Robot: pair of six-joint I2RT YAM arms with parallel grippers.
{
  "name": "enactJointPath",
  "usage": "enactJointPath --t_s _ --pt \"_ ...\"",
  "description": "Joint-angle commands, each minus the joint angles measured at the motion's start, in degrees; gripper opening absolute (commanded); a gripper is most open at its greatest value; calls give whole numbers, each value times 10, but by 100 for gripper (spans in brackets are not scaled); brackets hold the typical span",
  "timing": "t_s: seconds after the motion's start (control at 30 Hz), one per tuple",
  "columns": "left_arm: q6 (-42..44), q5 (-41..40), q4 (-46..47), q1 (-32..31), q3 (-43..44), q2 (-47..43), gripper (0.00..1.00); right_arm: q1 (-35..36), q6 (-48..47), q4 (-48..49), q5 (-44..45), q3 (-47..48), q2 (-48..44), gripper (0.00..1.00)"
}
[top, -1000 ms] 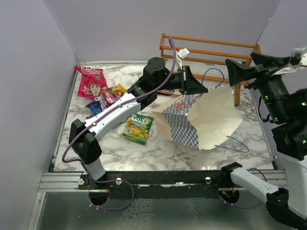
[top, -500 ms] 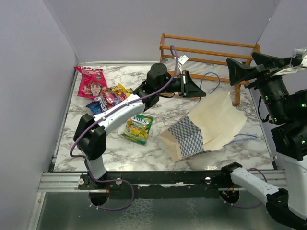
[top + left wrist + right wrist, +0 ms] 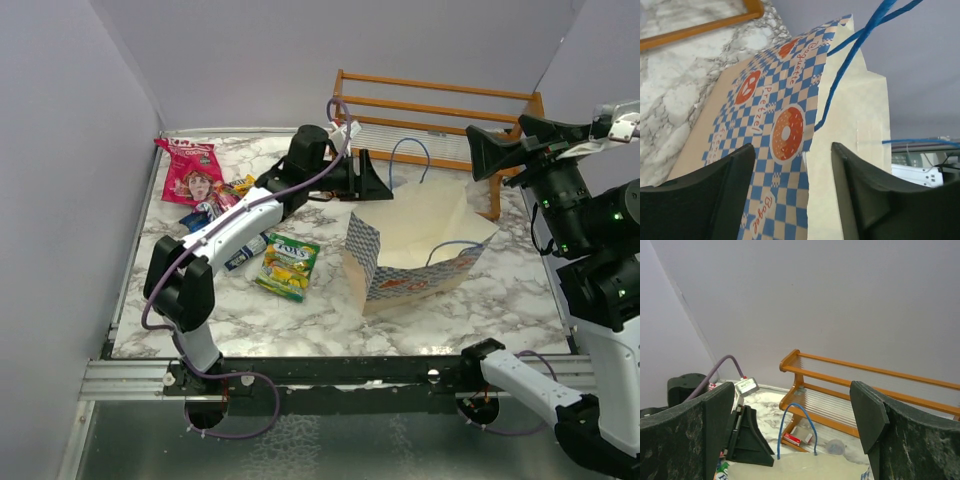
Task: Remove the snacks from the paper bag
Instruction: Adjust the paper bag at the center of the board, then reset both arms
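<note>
The paper bag (image 3: 405,285) stands upright in mid-table, blue-and-white checks outside, its cream mouth open upward. My left gripper (image 3: 380,185) hovers open just behind the bag's back-left corner. In the left wrist view the bag's (image 3: 765,125) printed side and torn edge fill the gap between that gripper's (image 3: 792,150) spread fingers, not pinched. My right gripper (image 3: 505,140) hangs high at the right, open and empty. The snacks lie at the left: a pink-red bag (image 3: 192,172), a green-yellow packet (image 3: 290,266) and a small cluster (image 3: 225,200). What is inside the bag is hidden.
A wooden rack (image 3: 440,100) stands along the back wall behind the bag, with a small red-and-white box (image 3: 801,436) under it. Grey walls close the left and back sides. A blue cord handle (image 3: 795,427) arches above the bag's far rim.
The left gripper opened and let go of the bag, then drew back left. The bag dropped from a raised, tipped pose to standing upright. The right arm barely moved.
</note>
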Motion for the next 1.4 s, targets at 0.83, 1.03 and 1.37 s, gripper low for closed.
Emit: enactJointPath --t_s 0.83,1.03,1.37 --pt "425 -574 -126 93 13 -450 99 0 -20 53 44 -42 -5 100" --pt "430 -587 -144 93 11 -462 99 0 -15 56 45 -45 -13 99" --pt "426 -585 -147 92 4 -464 99 0 -22 61 57 -42 -11 99"
